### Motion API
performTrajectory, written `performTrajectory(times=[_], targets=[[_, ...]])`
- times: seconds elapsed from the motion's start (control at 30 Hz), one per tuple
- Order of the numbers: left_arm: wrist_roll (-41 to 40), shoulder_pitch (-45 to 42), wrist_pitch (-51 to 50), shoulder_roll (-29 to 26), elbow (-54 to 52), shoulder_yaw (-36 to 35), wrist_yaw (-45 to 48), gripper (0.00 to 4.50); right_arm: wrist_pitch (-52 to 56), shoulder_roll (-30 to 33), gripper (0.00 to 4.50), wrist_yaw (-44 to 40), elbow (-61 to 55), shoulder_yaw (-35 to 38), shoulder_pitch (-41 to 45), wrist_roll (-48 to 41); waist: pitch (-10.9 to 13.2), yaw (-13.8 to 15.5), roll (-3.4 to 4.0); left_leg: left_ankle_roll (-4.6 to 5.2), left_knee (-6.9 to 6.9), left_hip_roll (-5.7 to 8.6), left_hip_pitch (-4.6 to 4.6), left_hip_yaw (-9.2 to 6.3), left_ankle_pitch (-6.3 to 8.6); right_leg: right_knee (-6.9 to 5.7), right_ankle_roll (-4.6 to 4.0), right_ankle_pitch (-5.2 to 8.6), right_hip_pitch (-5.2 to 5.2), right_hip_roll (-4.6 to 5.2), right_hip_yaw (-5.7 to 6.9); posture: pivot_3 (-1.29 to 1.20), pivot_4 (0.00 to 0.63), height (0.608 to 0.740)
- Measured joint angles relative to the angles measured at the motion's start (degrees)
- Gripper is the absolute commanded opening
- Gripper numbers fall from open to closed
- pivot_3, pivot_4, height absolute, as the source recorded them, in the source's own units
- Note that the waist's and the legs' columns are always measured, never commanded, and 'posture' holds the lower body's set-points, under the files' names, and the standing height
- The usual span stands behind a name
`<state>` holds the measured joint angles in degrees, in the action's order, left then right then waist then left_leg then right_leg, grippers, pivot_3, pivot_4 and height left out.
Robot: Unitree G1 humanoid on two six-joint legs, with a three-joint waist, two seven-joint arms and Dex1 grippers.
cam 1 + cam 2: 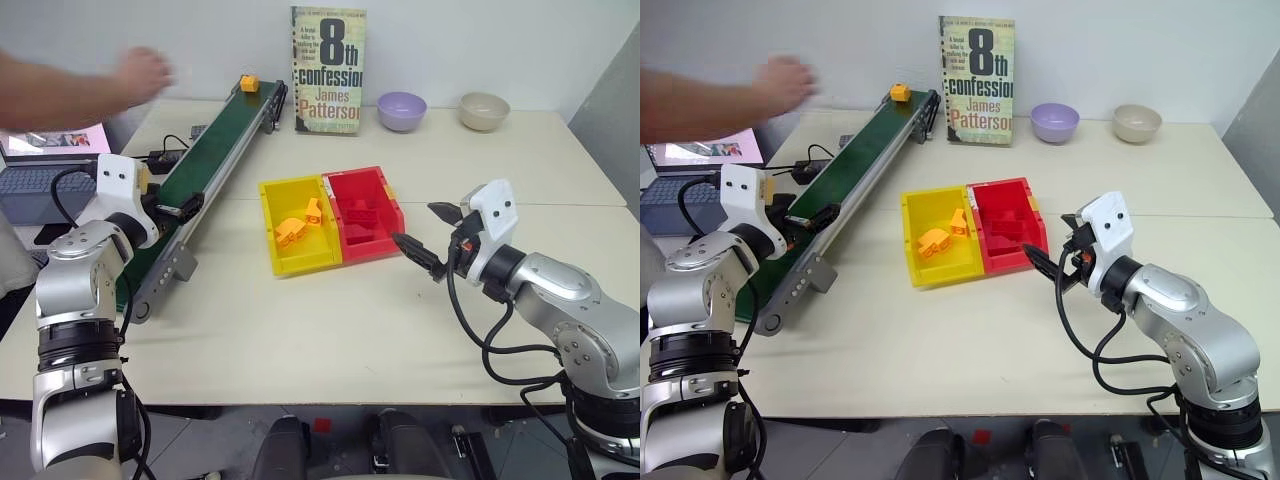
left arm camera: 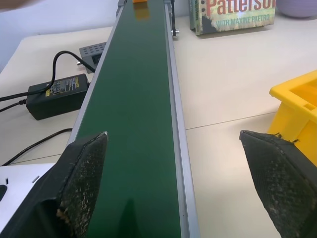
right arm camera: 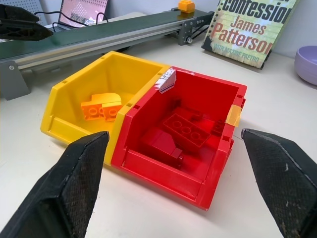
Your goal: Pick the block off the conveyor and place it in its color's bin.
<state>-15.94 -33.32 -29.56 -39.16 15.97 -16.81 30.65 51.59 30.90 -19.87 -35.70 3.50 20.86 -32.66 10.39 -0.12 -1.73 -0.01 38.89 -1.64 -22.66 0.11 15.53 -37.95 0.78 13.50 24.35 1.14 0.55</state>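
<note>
The yellow-orange block (image 1: 249, 83) sits at the far end of the dark green conveyor (image 1: 215, 150). A person's hand (image 1: 140, 75) hovers just left of that end. My left gripper (image 2: 183, 173) is open and held over the near part of the belt, far from the block, with nothing between its fingers. The yellow bin (image 1: 303, 264) stands right of the conveyor and holds orange bricks (image 1: 295, 230). My right gripper (image 1: 425, 235) is open and empty, just right of the joined red bin (image 1: 375, 250), pointing at it.
A book (image 1: 328, 70) stands upright at the back, with a purple bowl (image 1: 401, 110) and a beige bowl (image 1: 484, 110) to its right. A power adapter (image 2: 57, 94) with cables and a laptop (image 1: 35, 185) lie left of the conveyor. Red bricks (image 3: 181, 131) lie in the red bin.
</note>
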Motion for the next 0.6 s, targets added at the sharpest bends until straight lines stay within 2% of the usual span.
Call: performTrajectory(times=[0.6], targets=[[-0.45, 1.33, 0.03, 0.26, -1.02, -2.61, -4.61, 4.43, -1.25, 0.59, 4.5, -2.75, 2.05, -0.11, 2.71, -0.13, 0.0, 0.0, 0.0, 0.0, 0.0, -0.01, 0.01, -0.01, 0.0, 0.0, 0.0, 0.0, 0.0, 0.0, 0.0, 0.0, 0.15, 0.74]])
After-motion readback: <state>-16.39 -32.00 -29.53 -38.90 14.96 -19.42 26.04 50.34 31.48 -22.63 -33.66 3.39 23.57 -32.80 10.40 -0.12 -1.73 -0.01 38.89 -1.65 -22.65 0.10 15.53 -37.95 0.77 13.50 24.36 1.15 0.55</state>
